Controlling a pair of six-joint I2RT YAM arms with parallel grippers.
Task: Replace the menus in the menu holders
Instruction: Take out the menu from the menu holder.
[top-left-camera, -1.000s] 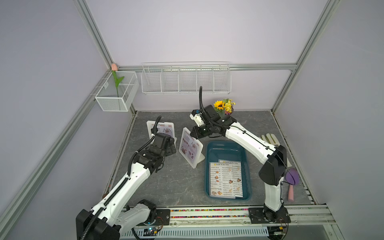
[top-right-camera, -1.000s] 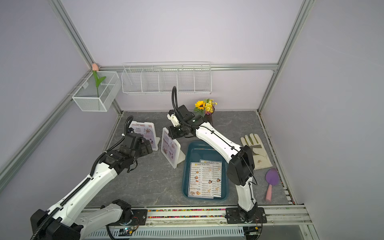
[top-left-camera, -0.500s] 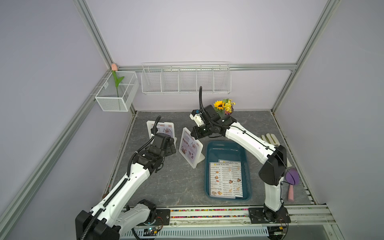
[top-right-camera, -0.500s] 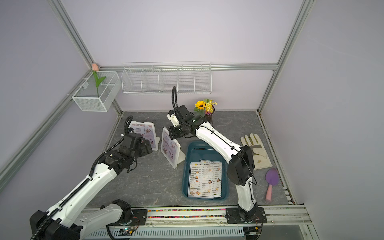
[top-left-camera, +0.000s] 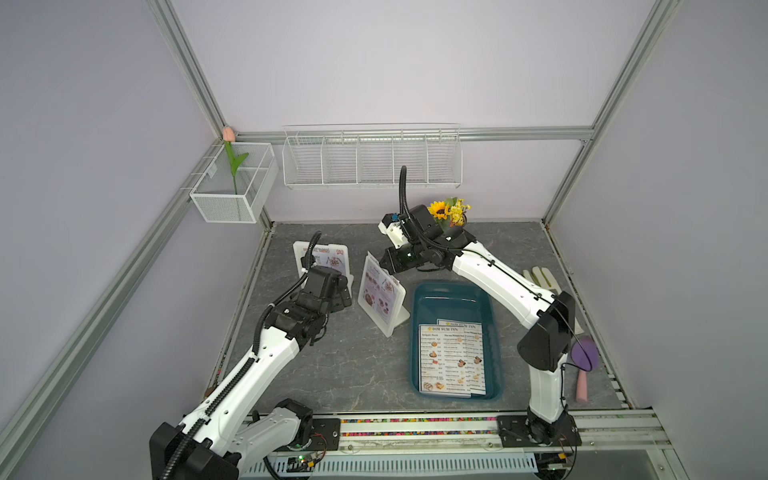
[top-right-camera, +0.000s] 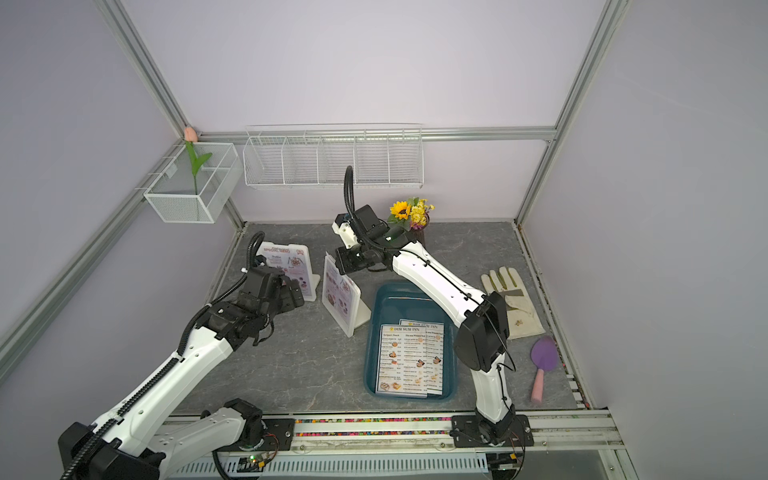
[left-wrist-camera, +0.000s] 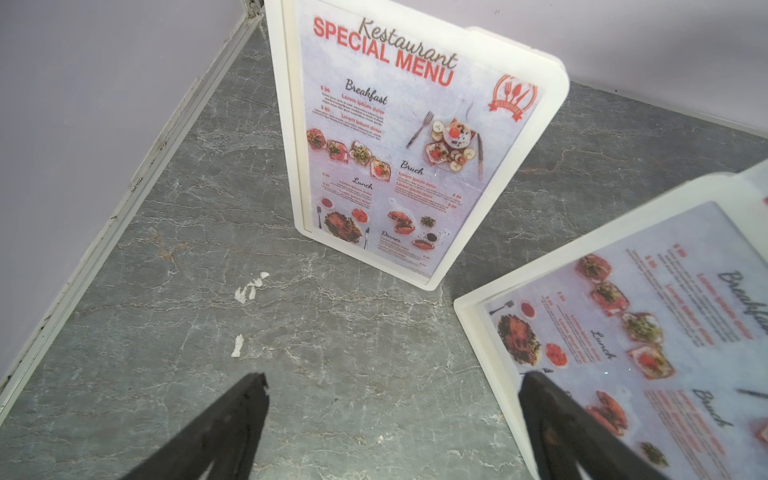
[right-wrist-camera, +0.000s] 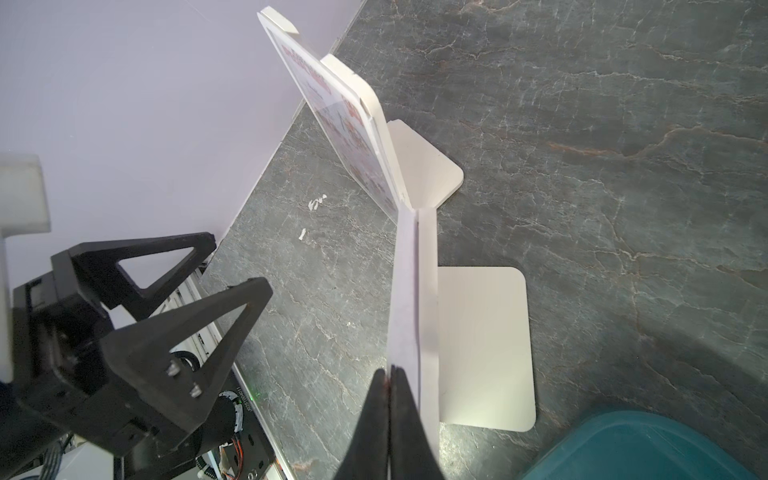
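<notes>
On a grey marbled bench (top-left-camera: 332, 374), seen from above, the far holder (left-wrist-camera: 548, 91), a white plastic menu frame, stands toward 10 o'clock near the back corner. It shows a pinkish "Special Menu" sheet (left-wrist-camera: 407, 137). Close to the bench's centre, the near holder (right-wrist-camera: 484, 345) carries a second pinkish sheet (top-left-camera: 379, 291). From its 2 o'clock side, the right arm's fingers (right-wrist-camera: 374, 424) are pressed together on the top edge of that second sheet. The left arm's fingers (left-wrist-camera: 245, 407) are spread wide, holding nothing, hovering above the bench between the two holders. At 4 o'clock, just beside the near holder's foot, a dark teal tray (top-left-camera: 453, 299) holds two overlapping white "Dim Sum Inn" menus (top-left-camera: 451, 357) lying flat. A pale glove (top-right-camera: 513, 303) lies at 3 o'clock, a purple brush (top-right-camera: 543, 353) toward 4 by the bench edge, and a sunflower bunch (top-right-camera: 409, 212) at about 12.
</notes>
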